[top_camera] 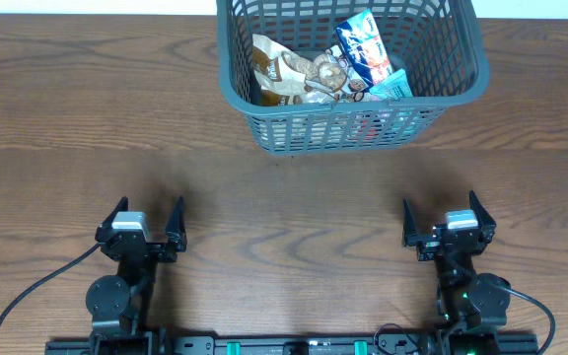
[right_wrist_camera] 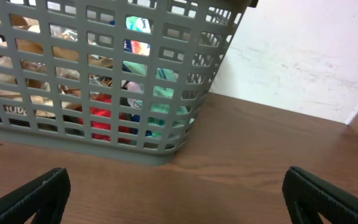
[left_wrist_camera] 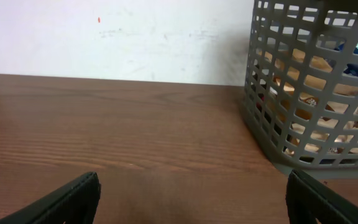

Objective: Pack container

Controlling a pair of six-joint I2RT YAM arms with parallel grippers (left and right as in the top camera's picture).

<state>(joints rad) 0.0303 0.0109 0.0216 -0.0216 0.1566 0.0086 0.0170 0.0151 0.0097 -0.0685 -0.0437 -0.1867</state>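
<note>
The container (top_camera: 466,84) is a dark grey slotted basket at the far middle of the table. Inside lie a brown snack packet (top_camera: 284,71), a blue and white packet (top_camera: 363,47) and a teal packet (top_camera: 394,87). The basket also shows in the left wrist view (left_wrist_camera: 266,134) and the right wrist view (right_wrist_camera: 104,152), with red and teal packets behind the slots. My left gripper (top_camera: 146,225) is open and empty near the front left. My right gripper (top_camera: 449,223) is open and empty near the front right. Both are well short of the basket.
The brown wooden table (top_camera: 284,187) stretches between the grippers and the basket. A white wall (left_wrist_camera: 117,37) stands behind the table's far edge. Black cables (top_camera: 28,296) trail from the arm bases at the front edge.
</note>
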